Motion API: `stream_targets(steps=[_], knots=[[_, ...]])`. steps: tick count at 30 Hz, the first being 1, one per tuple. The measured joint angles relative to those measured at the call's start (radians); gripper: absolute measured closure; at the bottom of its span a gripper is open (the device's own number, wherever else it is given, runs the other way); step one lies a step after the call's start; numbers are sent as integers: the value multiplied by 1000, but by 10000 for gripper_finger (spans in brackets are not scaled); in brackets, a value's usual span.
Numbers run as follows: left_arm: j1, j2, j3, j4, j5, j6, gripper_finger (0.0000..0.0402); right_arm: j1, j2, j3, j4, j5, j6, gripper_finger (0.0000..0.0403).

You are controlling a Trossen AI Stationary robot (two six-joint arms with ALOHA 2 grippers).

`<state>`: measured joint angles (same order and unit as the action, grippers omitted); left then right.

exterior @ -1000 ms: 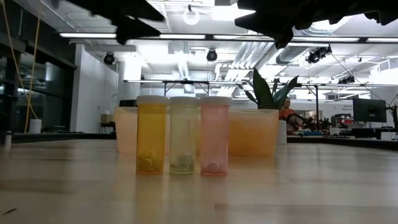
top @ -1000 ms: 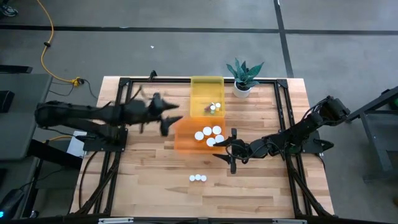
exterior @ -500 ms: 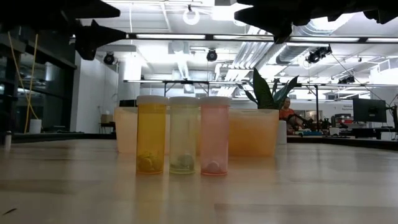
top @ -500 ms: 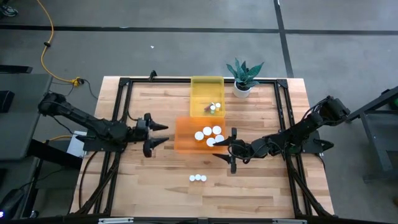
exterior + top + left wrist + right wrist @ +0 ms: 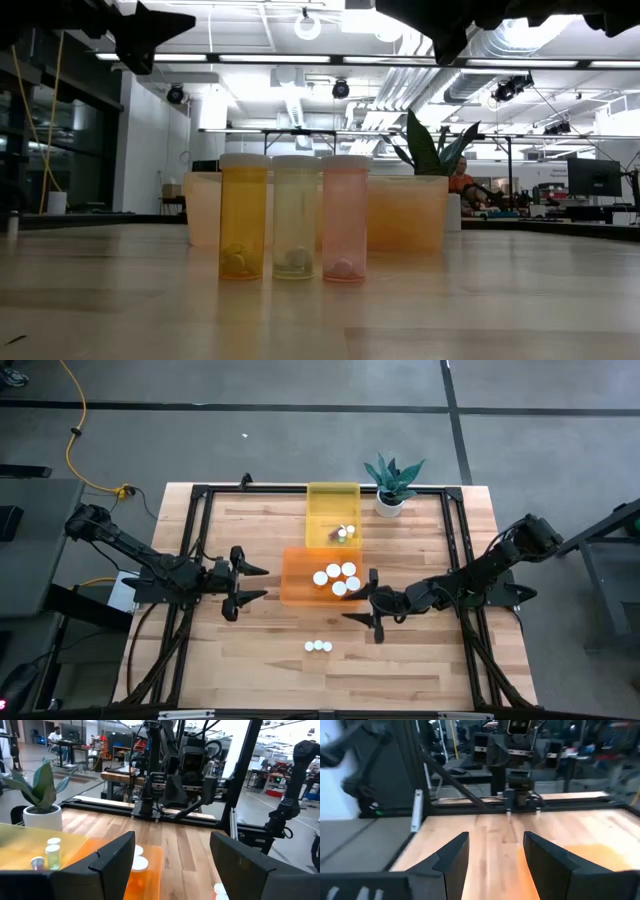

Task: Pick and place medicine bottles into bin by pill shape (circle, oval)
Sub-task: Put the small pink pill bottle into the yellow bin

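Observation:
Three medicine bottles with white caps (image 5: 318,646) stand in a row on the table near its front; the low view shows them as yellow (image 5: 244,216), pale green (image 5: 296,216) and pink (image 5: 346,217). Several more stand in the orange bin (image 5: 322,577), and a few in the yellow bin (image 5: 333,512) behind it. My left gripper (image 5: 252,582) is open and empty, left of the orange bin. My right gripper (image 5: 362,598) is open and empty at the orange bin's right near corner, above the table.
A potted plant in a white pot (image 5: 391,484) stands at the far edge, right of the yellow bin. A black frame (image 5: 200,491) runs around the table. Bare wood lies left and right of the three bottles.
My left gripper has drawn back from near the orange bin's left far corner toward the near edge and a little toward the table's left, and has come lower. My right gripper has shifted slightly toward the near edge. The bottles and bins have stayed put.

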<state>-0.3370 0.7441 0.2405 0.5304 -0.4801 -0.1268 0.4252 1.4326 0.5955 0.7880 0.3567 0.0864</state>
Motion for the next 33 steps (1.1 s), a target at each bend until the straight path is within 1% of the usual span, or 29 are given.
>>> stream_targets(steps=[2,4,7,11,14,19,23,26,30,33], knots=[[0,0,0,0,0,0,155,7,11,20,-2,-40,72,221],[0,0,0,0,-1,7,155,31,34,57,-61,-52,129,221],[2,0,0,0,-4,19,155,83,84,175,-303,-28,193,221],[2,0,0,0,-5,18,155,142,191,385,-698,78,274,221],[2,0,0,-2,-5,15,155,168,287,511,-848,142,302,221],[2,0,0,-2,-6,0,155,195,415,647,-936,155,309,221],[2,0,0,-2,-6,-4,155,199,459,715,-1023,157,383,221],[2,0,0,-3,-6,-1,155,199,479,722,-1037,159,430,221],[2,0,0,-4,-6,-2,155,197,485,716,-1040,159,452,221],[2,0,0,-5,-6,-4,155,188,485,716,-1046,138,456,214]])
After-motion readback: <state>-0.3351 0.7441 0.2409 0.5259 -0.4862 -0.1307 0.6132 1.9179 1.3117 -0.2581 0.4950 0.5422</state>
